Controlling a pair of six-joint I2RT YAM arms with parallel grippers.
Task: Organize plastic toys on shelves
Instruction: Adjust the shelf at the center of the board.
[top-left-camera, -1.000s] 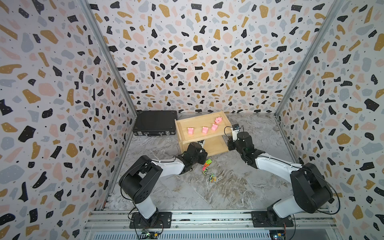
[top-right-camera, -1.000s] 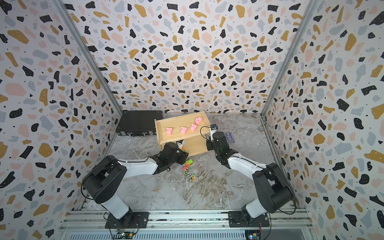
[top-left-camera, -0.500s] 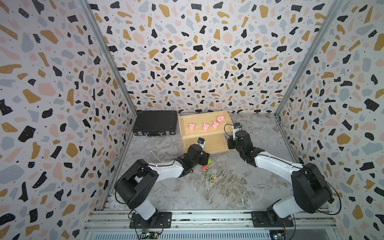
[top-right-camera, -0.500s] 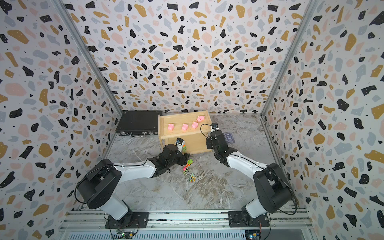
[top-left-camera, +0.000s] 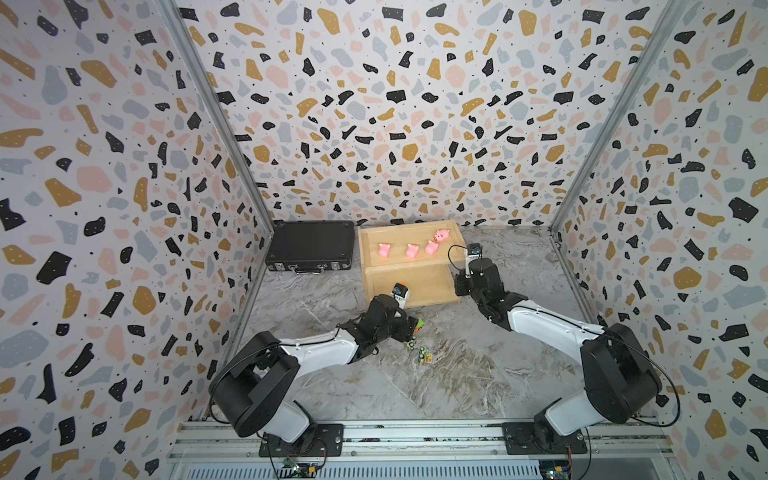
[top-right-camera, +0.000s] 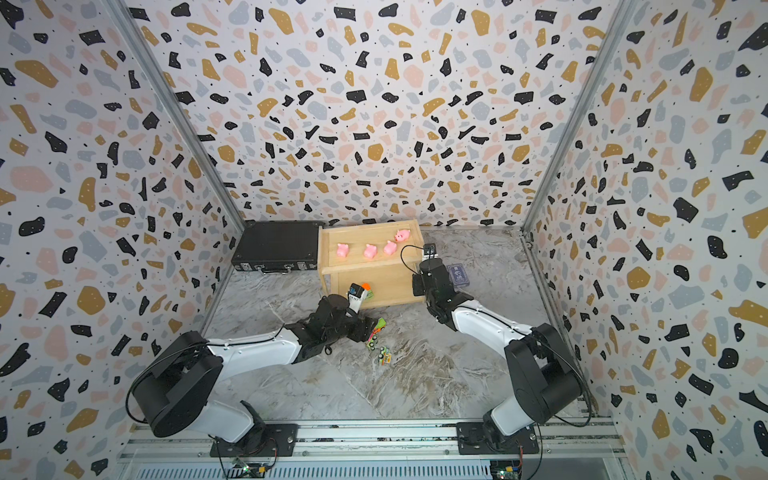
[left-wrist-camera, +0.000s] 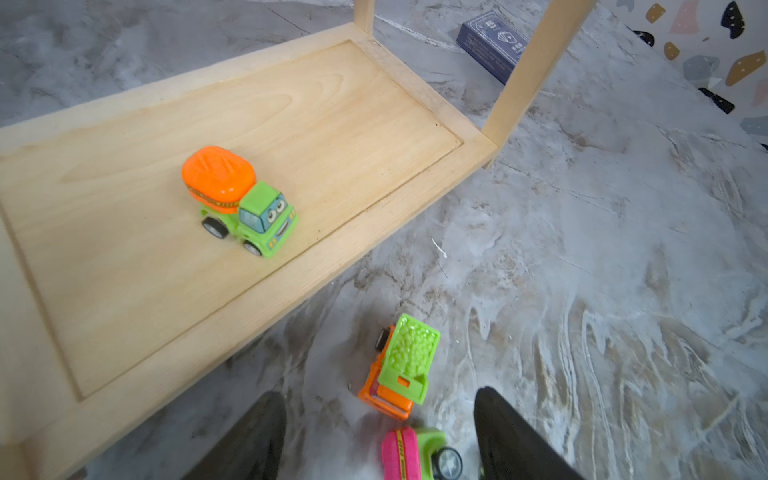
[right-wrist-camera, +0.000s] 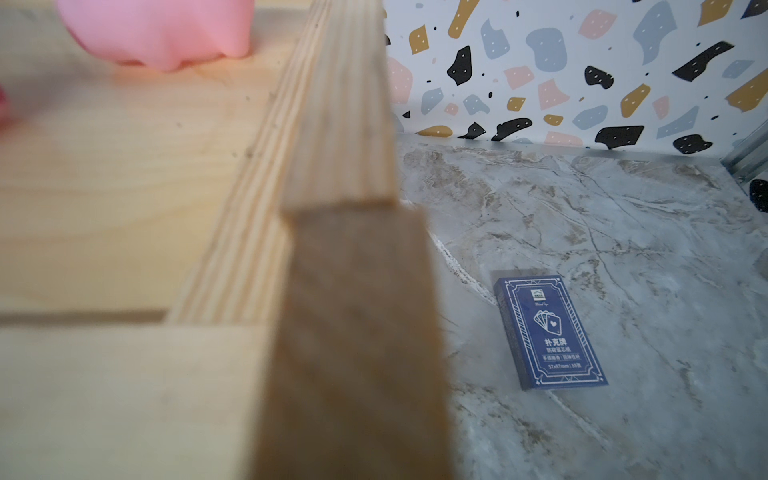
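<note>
The shelves (top-left-camera: 424, 286) are a light wood two-tier rack at the back. Several pink pigs (top-left-camera: 411, 250) stand on its top tier. On the lower tier sits a green truck with an orange drum (left-wrist-camera: 239, 199). My left gripper (left-wrist-camera: 378, 397) is open, low over the floor in front of the rack. An orange truck with a green bed (left-wrist-camera: 401, 365) lies just ahead of its fingers and a pink and green vehicle (left-wrist-camera: 415, 453) lies between them, untouched. A third small vehicle (top-left-camera: 426, 355) lies nearby. My right gripper (top-left-camera: 460, 286) is shut on the rack's right front post (right-wrist-camera: 353, 332), which hides its jaws.
A black hard case (top-left-camera: 309, 249) lies left of the rack against the back wall. A blue box of playing cards (top-right-camera: 457, 276) lies on the floor right of the rack, behind my right arm. Patterned walls close in the back and both sides.
My left gripper opened wider and drew back from the lower tier to the floor toys, leaving the drum truck on the tier. The rack shifted slightly right with my right gripper.
</note>
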